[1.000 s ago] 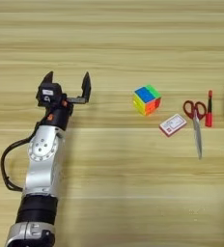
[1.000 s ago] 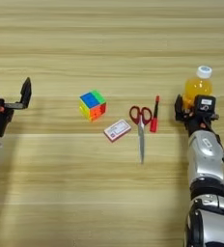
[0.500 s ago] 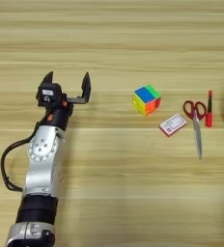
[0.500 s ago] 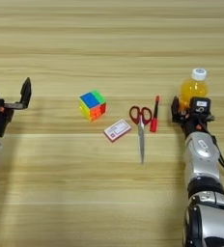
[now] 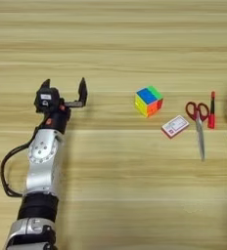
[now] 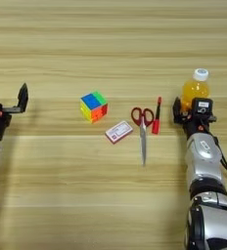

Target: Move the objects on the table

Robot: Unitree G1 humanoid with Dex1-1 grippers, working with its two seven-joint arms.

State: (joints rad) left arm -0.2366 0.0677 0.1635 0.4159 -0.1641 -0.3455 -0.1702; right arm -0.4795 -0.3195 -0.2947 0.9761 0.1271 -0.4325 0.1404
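Across the middle of the wooden surface [image 6: 113,49] the small items lie in a loose row running from 9 to 3 o'clock, probably spread out so each can be taken singly. Toward 9 o'clock the left pincer [image 5: 64,92] hovers low with its two black fingers spread wide and nothing between them, well apart from the puzzle cube [image 6: 94,106], which sits near the centre turned corner-on, blue face up. Just toward 4 o'clock of the cube lies the white-and-red card [image 6: 119,131], flat, its long axis slanting from 8 to 2 o'clock. Next come the red-handled scissors [image 6: 143,129], closed, handles at 12 and tips at 6 o'clock, and beside them a red pen [image 6: 156,115] lying nearly along the same line. Toward 3 o'clock the right pincer [image 6: 191,111] sits against the orange drink bottle [image 6: 195,87], which stands upright, white cap uppermost; whether the fingers are clamped on it I cannot tell.
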